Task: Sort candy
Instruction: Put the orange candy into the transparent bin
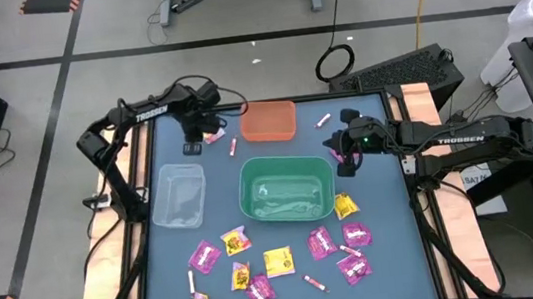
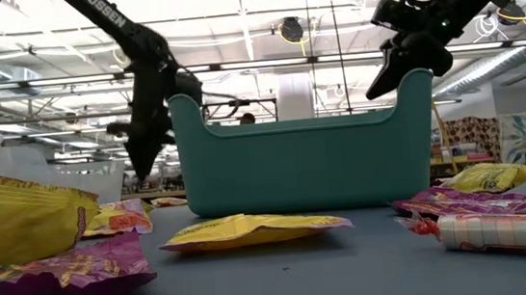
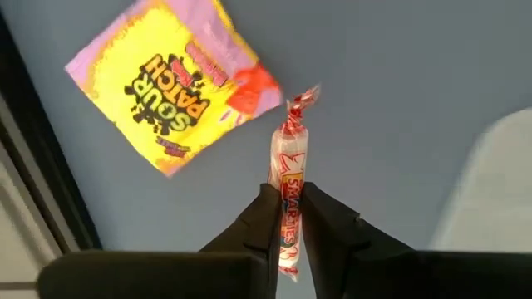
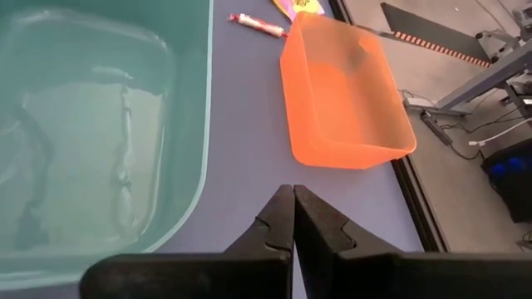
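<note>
My left gripper hangs over the table's far left corner, shut on a pink-white candy stick. Under it a yellow-and-pink candy packet lies flat on the table. Another stick lies beside the orange bin. Several pink and yellow packets are scattered along the near edge. My right gripper is shut on nothing, in the air right of the green bin and the orange bin. My left gripper pinches the candy stick between its two fingers, which point down from above. The stick runs along the fingers, not across them. Its twisted end sticks out past the fingertips, and it appears clear of the table.
A clear bin stands left of the green bin. One more stick lies right of the orange bin, and one near the front edge. Bare blue table shows between the bins and the near candy.
</note>
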Motion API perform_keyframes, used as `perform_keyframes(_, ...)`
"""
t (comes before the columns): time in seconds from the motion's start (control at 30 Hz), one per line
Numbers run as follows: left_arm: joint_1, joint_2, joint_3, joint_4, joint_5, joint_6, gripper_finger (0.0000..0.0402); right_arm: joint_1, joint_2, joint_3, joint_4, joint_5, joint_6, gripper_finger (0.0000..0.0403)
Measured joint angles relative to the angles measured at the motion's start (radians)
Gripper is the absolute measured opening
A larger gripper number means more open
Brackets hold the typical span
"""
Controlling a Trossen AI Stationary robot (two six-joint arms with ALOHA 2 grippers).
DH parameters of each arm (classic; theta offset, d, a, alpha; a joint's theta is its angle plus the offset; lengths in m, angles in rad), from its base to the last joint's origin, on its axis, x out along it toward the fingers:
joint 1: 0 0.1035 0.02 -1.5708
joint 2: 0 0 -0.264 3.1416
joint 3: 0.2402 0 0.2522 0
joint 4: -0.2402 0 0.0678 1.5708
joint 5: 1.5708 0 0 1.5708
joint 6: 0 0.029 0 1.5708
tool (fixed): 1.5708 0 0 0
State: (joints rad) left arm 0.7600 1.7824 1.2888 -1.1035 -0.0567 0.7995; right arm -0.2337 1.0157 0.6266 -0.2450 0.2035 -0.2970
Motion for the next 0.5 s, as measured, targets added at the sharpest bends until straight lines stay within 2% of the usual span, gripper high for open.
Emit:
perform_keyframes(0.23,-0.052,0.0,0.169,-0.111,0.015,-0.181,0.0049,0.0,0.0,0.0,0.081,-0.004,0.024,0.0)
perform_keyframes(0.4,-0.107,0.0,0.279,-0.122,0.015,-0.253,0.0049,0.0,0.0,-0.005,0.157,-0.121,0.087,0.0)
perform_keyframes(0.5,-0.148,0.0,0.352,-0.132,0.016,-0.294,0.0049,0.0,0.0,-0.05,0.275,-0.176,0.142,0.0)
